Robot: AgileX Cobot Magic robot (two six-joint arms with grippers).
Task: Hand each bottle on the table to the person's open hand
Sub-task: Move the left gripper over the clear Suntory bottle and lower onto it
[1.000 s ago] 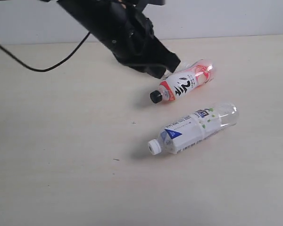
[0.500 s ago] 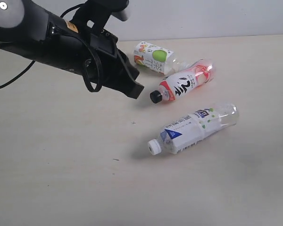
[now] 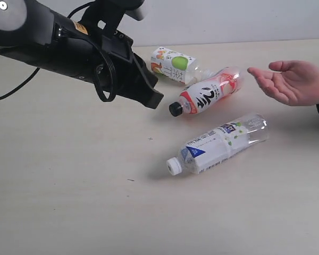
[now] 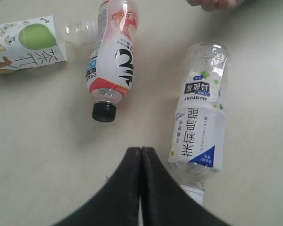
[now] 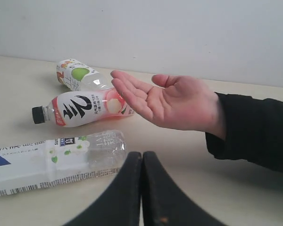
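Three bottles lie on the pale table (image 3: 69, 202): a white one with a green apple picture (image 3: 173, 64), a red-and-white one with a black cap (image 3: 207, 93) and a blue-and-white one with a white cap (image 3: 219, 143). My left gripper (image 3: 155, 99) hovers shut and empty just left of the black cap, seen also in the left wrist view (image 4: 140, 149). An open hand (image 3: 290, 79) is held palm up at the right. My right gripper (image 5: 142, 154) is shut and empty, held above the table, well away from the blue-and-white bottle and the hand (image 5: 174, 101).
A black cable (image 3: 13, 90) trails over the table's far left. A pale wall (image 3: 244, 18) runs behind the table. The person's black sleeve (image 5: 254, 129) reaches in from the right.
The open hand has come in from the right. My left arm swung left a second ago, uncovering the apple bottle, and has barely moved since.
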